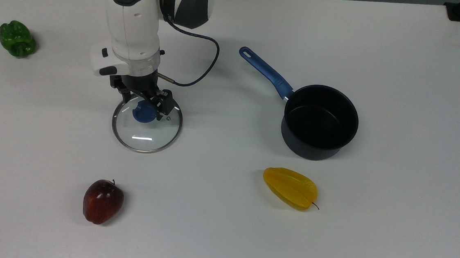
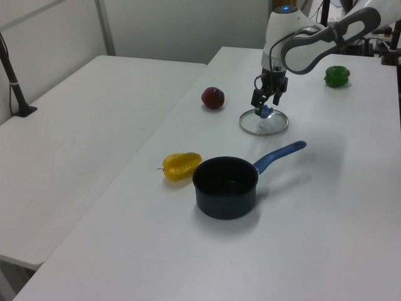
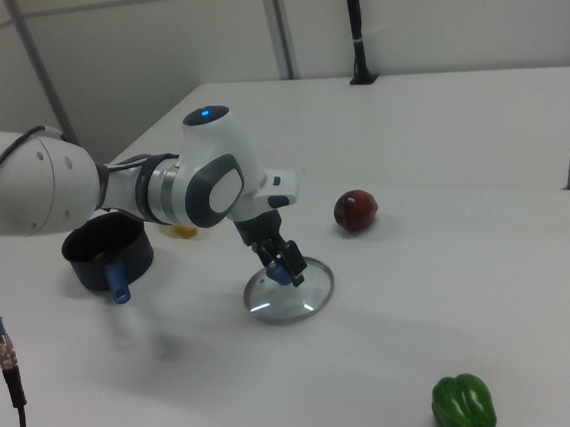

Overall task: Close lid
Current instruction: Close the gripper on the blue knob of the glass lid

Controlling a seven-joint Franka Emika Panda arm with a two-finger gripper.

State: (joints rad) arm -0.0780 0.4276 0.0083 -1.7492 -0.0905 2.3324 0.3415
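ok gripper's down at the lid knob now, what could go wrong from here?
Fingers straddle the blue knob but look open; closing off-centre could skid the lid on the table. Glass lid hanging from a small knob may tilt in transit. The saucepan is about lid-width, so a slightly off placement may leave it on the rim.
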